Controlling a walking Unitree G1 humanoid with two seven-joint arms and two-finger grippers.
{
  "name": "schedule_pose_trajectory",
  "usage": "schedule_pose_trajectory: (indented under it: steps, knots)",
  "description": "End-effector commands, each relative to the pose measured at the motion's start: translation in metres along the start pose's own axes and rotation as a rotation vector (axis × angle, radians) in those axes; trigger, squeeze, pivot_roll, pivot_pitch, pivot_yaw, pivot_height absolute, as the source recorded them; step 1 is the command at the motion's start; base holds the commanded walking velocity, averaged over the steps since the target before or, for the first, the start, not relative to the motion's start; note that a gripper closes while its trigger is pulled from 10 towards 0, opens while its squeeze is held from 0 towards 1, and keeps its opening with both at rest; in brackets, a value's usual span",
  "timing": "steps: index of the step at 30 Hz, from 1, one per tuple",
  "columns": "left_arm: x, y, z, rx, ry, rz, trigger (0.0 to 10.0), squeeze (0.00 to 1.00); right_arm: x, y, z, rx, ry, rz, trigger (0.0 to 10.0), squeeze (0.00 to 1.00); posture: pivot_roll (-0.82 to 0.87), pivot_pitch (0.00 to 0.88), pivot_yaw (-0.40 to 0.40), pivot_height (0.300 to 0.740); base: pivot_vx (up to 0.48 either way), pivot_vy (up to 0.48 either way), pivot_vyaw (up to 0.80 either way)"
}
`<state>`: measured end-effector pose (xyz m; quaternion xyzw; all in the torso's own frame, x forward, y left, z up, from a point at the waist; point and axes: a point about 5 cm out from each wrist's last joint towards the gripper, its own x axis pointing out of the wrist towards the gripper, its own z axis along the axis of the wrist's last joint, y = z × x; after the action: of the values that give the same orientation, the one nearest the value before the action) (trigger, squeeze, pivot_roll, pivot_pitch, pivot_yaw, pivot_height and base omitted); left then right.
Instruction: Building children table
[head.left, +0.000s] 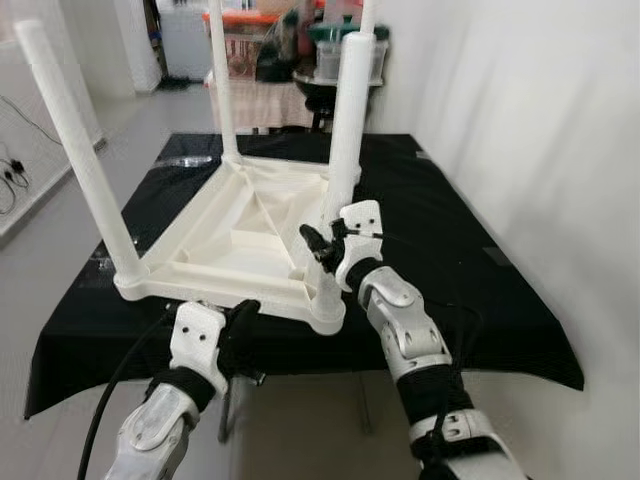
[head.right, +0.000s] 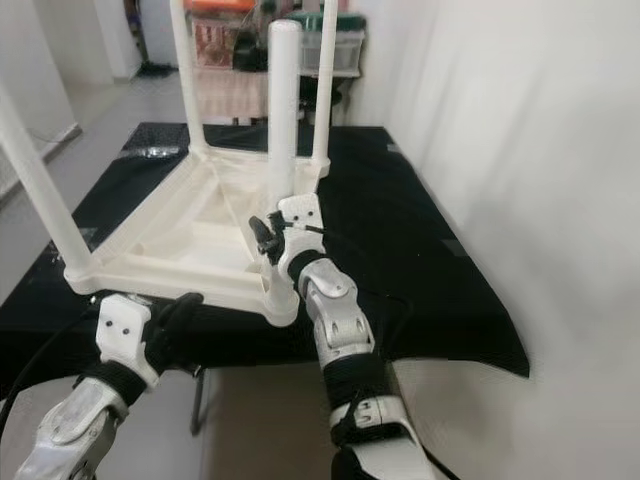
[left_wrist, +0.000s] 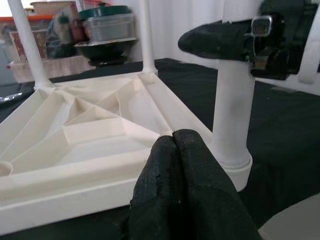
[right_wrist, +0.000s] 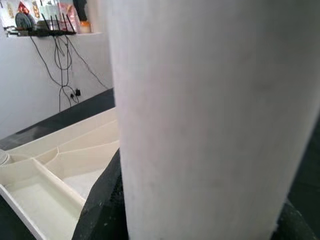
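White children table (head.left: 240, 235) upside down on the black worktop (head.left: 450, 250), right gripper (head.left: 325, 245) fingers clasped around its near leg (head.left: 345, 130) (low, by the corner), left gripper (head.left: 245, 325) fingers pressed together, at the near rim.

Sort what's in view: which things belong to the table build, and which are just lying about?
Job:
- upturned white tabletop
- near-right leg, gripped by the right tool
- three other legs, standing in their corners
- left tool, shut at the near rim

Lying about:
- storage bins behind
- wall cables
- black table cover
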<state>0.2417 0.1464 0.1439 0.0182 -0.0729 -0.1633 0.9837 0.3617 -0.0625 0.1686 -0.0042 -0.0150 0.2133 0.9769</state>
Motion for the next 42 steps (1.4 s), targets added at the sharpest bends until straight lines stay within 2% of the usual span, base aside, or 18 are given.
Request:
schedule_pose_trajectory:
  steps: [1, 3, 4, 5, 7, 8, 10, 13, 14, 16, 17, 25, 26, 28, 29, 40, 41, 42]
  knots:
    - [0.000, 0.001, -0.005, -0.008, 0.024, -0.003, 10.0, 0.00, 0.001, 0.017, -0.026, 0.018, 0.091, 0.015, 0.0, 0.00, 0.03, 0.000, -0.041, 0.740, 0.000, 0.000, 0.00]
    - [0.001, 0.002, -0.006, -0.009, 0.024, -0.002, 10.0, 0.00, 0.003, 0.017, -0.026, 0.013, 0.095, 0.010, 0.0, 0.00, 0.03, 0.000, -0.044, 0.740, 0.000, 0.000, 0.00]
    - [0.001, 0.002, -0.006, -0.009, 0.021, 0.005, 10.0, 0.00, 0.004, 0.018, -0.026, -0.007, 0.111, 0.016, 1.1, 0.00, 0.03, 0.000, -0.049, 0.740, 0.000, 0.000, 0.00]
    - [0.001, 0.002, -0.006, -0.008, 0.019, 0.013, 10.0, 0.00, 0.005, 0.020, -0.024, 0.000, 0.111, 0.035, 10.0, 0.00, 0.04, 0.000, -0.051, 0.740, 0.000, 0.000, 0.00]
    - [0.001, 0.002, -0.006, -0.008, 0.017, 0.019, 10.0, 0.00, 0.005, 0.021, -0.022, 0.006, 0.108, 0.048, 10.0, 0.00, 0.04, 0.000, -0.051, 0.740, 0.000, 0.000, 0.00]
    - [0.001, 0.002, -0.006, -0.009, 0.017, 0.021, 10.0, 0.00, 0.008, 0.020, -0.015, 0.018, 0.097, 0.126, 10.0, 1.00, 0.04, 0.000, -0.056, 0.740, 0.000, 0.000, 0.00]
    - [0.002, 0.002, -0.006, -0.010, 0.017, 0.022, 10.0, 0.00, 0.010, 0.020, -0.010, 0.028, 0.087, 0.180, 10.0, 1.00, 0.04, 0.000, -0.056, 0.740, 0.000, 0.000, 0.00]
    - [0.002, 0.001, -0.007, -0.013, 0.021, 0.015, 10.0, 0.00, 0.013, 0.019, 0.032, 0.027, -0.047, 0.543, 10.0, 1.00, 0.04, 0.000, -0.056, 0.740, 0.000, 0.000, 0.00]
    - [0.002, 0.001, -0.007, -0.014, 0.022, 0.012, 10.0, 0.00, 0.013, 0.015, 0.040, 0.012, -0.068, 0.616, 10.0, 0.28, 0.04, 0.000, -0.056, 0.740, 0.000, 0.000, 0.00]
    - [0.002, 0.001, -0.007, -0.014, 0.022, 0.010, 10.0, 0.00, 0.014, 0.012, 0.042, 0.002, -0.074, 0.643, 10.0, 0.28, 0.05, 0.000, -0.056, 0.740, 0.000, 0.000, 0.00]
    - [0.002, -0.001, -0.007, -0.015, 0.022, 0.005, 10.0, 0.00, 0.013, 0.005, 0.050, -0.042, -0.056, 0.811, 10.0, 0.00, 0.05, 0.000, -0.060, 0.740, 0.000, 0.000, 0.00]
    - [-0.002, -0.003, -0.007, -0.017, 0.024, 0.007, 10.0, 0.00, 0.014, 0.001, 0.057, -0.049, 0.019, 0.978, 10.0, 0.00, 0.08, 0.000, -0.069, 0.740, 0.000, 0.000, 0.00]
    - [-0.004, -0.004, -0.006, -0.018, 0.024, 0.011, 10.0, 0.00, 0.016, 0.000, 0.058, -0.017, 0.039, 0.983, 2.6, 0.00, 0.09, 0.000, -0.070, 0.740, 0.000, 0.000, 0.00]
    - [-0.005, -0.004, -0.006, -0.018, 0.024, 0.012, 10.0, 0.00, 0.017, -0.001, 0.059, 0.000, 0.045, 0.988, 2.6, 0.00, 0.09, 0.000, -0.070, 0.740, 0.000, 0.000, 0.00]
    - [-0.005, -0.004, -0.006, -0.018, 0.024, 0.012, 10.0, 0.00, 0.017, -0.001, 0.059, 0.010, 0.046, 0.991, 0.0, 0.00, 0.09, 0.000, -0.070, 0.740, 0.000, 0.000, 0.00]
    - [-0.006, -0.005, -0.003, -0.027, 0.021, 0.009, 10.0, 0.00, 0.001, -0.033, 0.016, -0.009, 0.089, 0.669, 0.0, 0.00, 0.04, 0.014, -0.068, 0.740, 0.000, 0.000, 0.00]
    - [-0.005, -0.003, -0.003, -0.027, 0.020, 0.008, 10.0, 0.00, -0.004, -0.029, -0.001, 0.062, 0.087, 0.171, 0.0, 0.00, 0.02, 0.010, -0.058, 0.740, 0.000, 0.000, 0.00]
    - [-0.004, -0.001, -0.003, -0.028, 0.019, 0.007, 10.0, 0.00, -0.025, -0.016, -0.017, 0.116, 0.127, -0.001, 0.0, 0.00, 0.02, 0.013, -0.053, 0.740, 0.000, 0.000, 0.00]
